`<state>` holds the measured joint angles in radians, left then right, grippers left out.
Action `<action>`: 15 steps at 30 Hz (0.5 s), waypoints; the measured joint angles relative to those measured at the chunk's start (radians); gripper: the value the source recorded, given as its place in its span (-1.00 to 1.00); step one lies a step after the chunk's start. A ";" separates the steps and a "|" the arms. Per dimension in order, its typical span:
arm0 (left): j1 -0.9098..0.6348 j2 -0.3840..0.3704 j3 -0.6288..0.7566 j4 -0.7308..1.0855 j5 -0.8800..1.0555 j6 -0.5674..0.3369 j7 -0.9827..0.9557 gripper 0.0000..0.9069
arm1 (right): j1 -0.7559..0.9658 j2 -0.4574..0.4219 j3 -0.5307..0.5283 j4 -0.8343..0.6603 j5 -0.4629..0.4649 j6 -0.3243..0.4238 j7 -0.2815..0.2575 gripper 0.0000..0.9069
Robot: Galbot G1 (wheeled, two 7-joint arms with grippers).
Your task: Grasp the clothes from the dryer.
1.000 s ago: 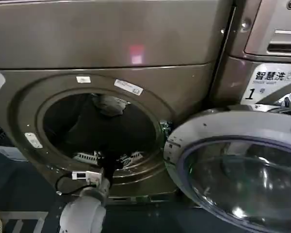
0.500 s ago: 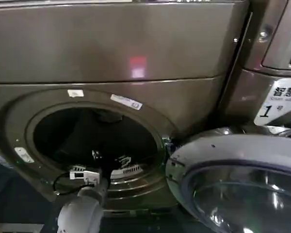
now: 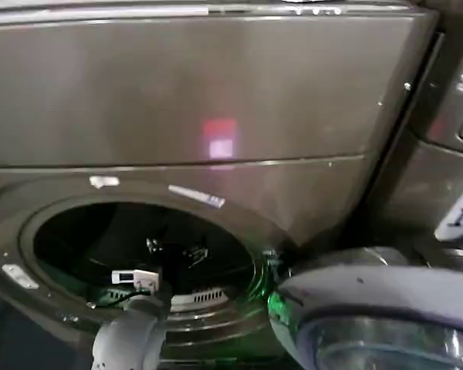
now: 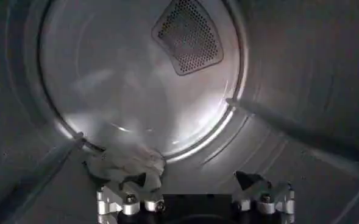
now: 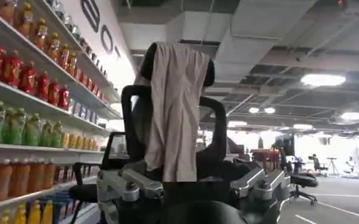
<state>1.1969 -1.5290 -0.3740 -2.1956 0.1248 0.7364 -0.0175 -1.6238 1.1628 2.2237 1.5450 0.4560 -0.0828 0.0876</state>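
Note:
The dryer (image 3: 216, 92) is a bronze-grey front-loader, and its silver-rimmed door (image 3: 370, 297) hangs open at the lower right. My left arm reaches through the porthole, with the left gripper (image 3: 174, 251) inside the dark drum. In the left wrist view the clothes (image 4: 127, 163) are a small pale wad on the drum floor by the back wall. My left gripper (image 4: 193, 181) is open, and one of its fingers (image 4: 139, 182) is right against the wad's near edge. My right gripper (image 5: 191, 182) is open and holds nothing, away from the machine and facing the room.
A second machine (image 3: 455, 116) stands close on the right. The drum has raised ribs (image 4: 289, 125) and a perforated vent (image 4: 188, 33) on its back wall. The right wrist view faces a black chair (image 5: 173, 109) draped with beige cloth, and bottle shelves (image 5: 33, 91).
The head view has swung, so the porthole now sits lower and further left in frame. My left gripper stays inside the drum, slightly deeper.

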 measured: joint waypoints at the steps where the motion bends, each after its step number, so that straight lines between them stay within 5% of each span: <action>1: -0.012 0.001 -0.006 0.012 0.000 0.000 -0.004 1.00 | 0.000 -0.001 0.000 -0.002 0.000 0.002 -0.001 1.00; 15: -0.323 0.019 -0.077 0.353 -0.004 0.000 -0.036 1.00 | 0.035 -0.007 -0.045 -0.018 -0.029 0.016 -0.007 1.00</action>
<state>0.8742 -1.5104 -0.4507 -1.8422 0.1213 0.7364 -0.0531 -1.5889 1.1561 2.1791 1.5273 0.4267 -0.0668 0.0809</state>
